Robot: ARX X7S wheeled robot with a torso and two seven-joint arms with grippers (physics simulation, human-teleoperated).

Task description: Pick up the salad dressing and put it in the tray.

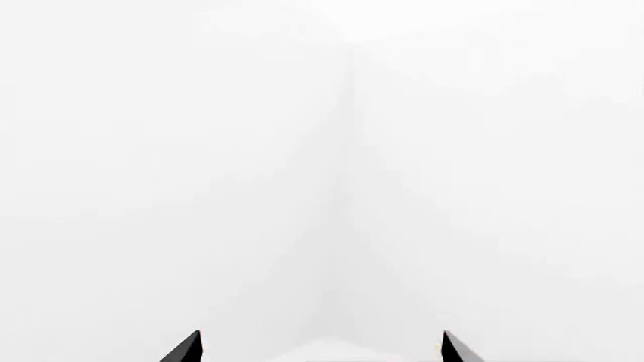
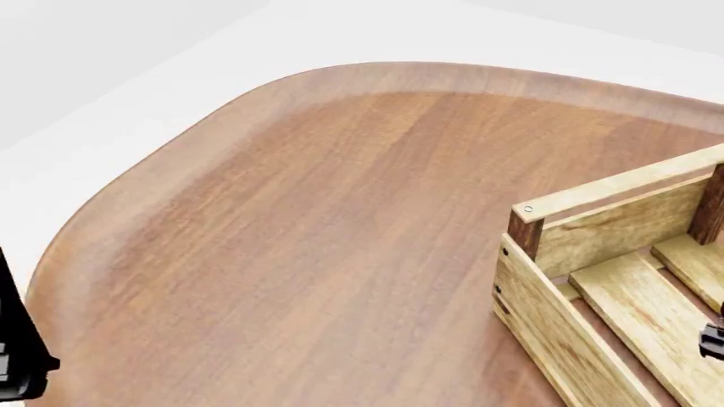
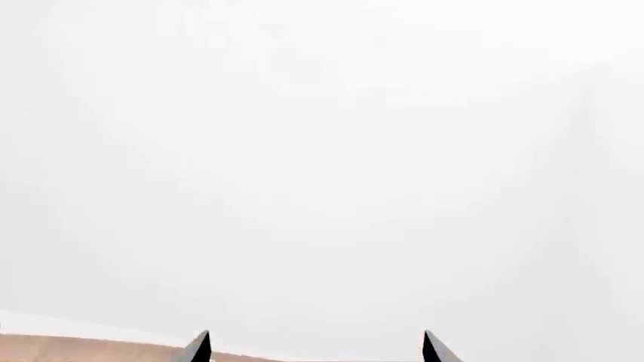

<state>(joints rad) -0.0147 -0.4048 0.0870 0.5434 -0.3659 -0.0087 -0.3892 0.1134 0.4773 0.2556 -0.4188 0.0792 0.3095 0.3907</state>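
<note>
The tray [image 2: 565,322], a light-wood slatted crate with dark brown corner posts, stands on the brown wooden table [image 2: 317,237] at the right of the head view, partly cut off. The salad dressing is out of view in every frame. My left gripper [image 1: 321,348] is open and empty; its wrist view shows only white walls. My right gripper [image 3: 315,348] is open and empty, facing a white wall with a strip of the table edge [image 3: 81,348] below. In the head view only a dark piece of the left arm [image 2: 17,356] and of the right arm [image 2: 713,339] show at the edges.
The table has a rounded far-left corner with a raised rim [image 2: 374,76]. White floor and walls surround it.
</note>
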